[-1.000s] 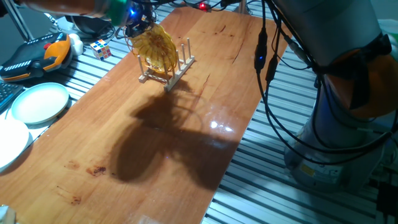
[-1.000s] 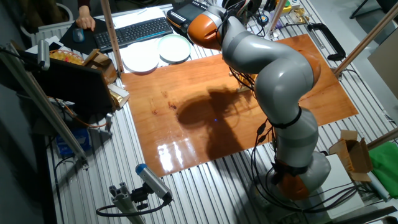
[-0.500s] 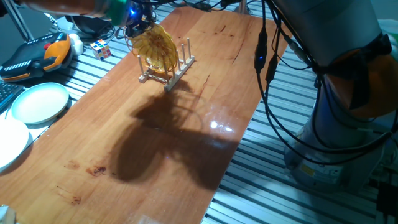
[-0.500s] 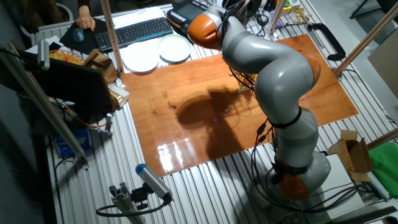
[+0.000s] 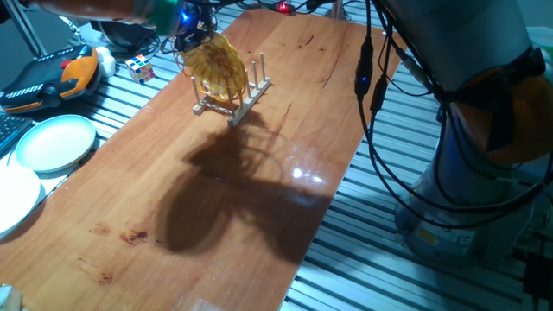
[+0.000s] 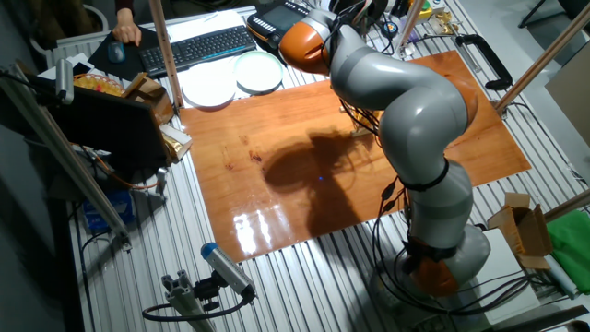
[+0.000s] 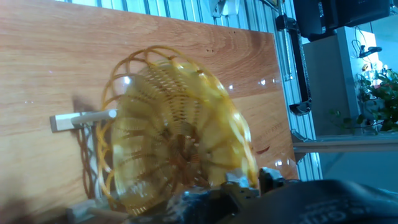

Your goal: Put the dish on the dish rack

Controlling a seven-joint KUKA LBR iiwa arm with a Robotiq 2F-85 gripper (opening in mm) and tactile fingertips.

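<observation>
A long wooden table (image 5: 259, 164) runs away from the camera in one fixed view, with slatted metal framing along both long sides. Near its far left edge stands the dish rack (image 5: 235, 97), a small light wooden rack with upright pegs. The dish (image 5: 214, 69), a golden-yellow woven wire basket, stands on edge in the rack, leaning between the pegs. The gripper (image 5: 192, 36) is at the dish's upper rim, at the far left of the rack; its fingers are opening at the rim, though the exact contact is too small to tell. In the hand view the dish (image 7: 174, 149) takes up the middle left of the picture, its lattice see-through, with one wooden rail of the dish rack (image 7: 84, 120) poking out to its left and the gripper (image 7: 249, 183) at its lower edge.

The near and middle table is open wood with a large dark shadow. Off its left edge lie a pale green plate (image 5: 55, 142) and a white plate (image 5: 12, 197). A small colour cube (image 5: 142, 67) sits on the framing to the left of the rack. The grey robot arm (image 6: 406, 120) arches over the table in the other fixed view, hiding the rack.
</observation>
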